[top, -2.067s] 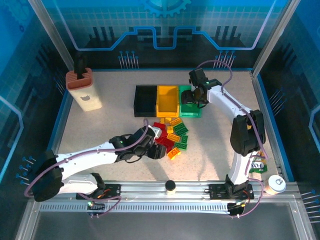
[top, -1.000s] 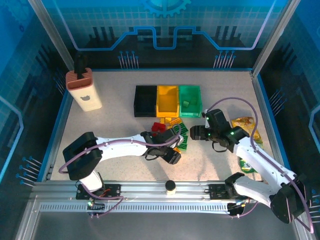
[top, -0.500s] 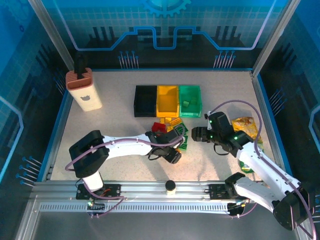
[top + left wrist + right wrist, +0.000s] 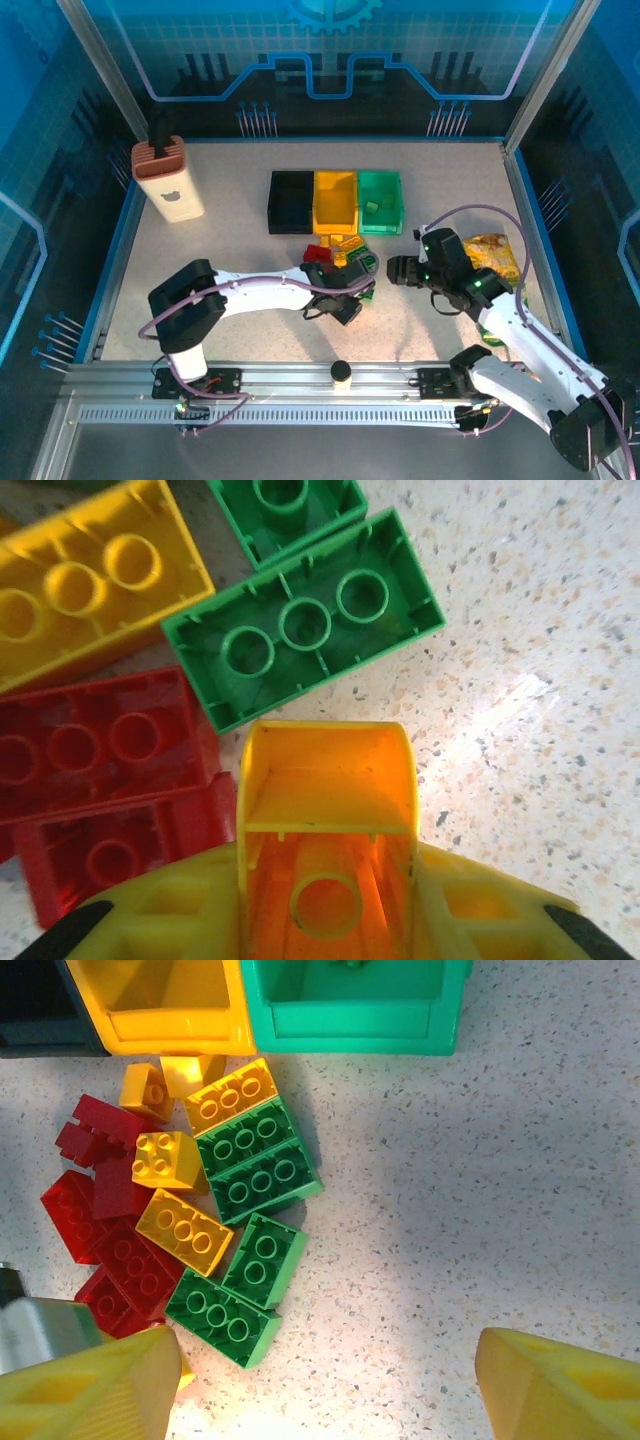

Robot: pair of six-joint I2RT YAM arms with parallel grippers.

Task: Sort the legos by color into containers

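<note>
Left arm extended low across the table, left gripper point(image 4: 345, 307) clenched on a yellow lego point(image 4: 325, 800). Right gripper point(image 4: 392, 269) hovered beside the legos point(image 4: 215, 1225), jaws spread, grasping nothing.

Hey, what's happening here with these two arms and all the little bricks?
Two robot arms are sorting toy bricks by color into the black bin, yellow bin and green bin. The left end effector is shut on an orange-yellow brick at the edge of the pile. The right end effector hangs open beside the pile, holding nothing. One green piece lies in the green bin; most bricks lie on the table.
</note>
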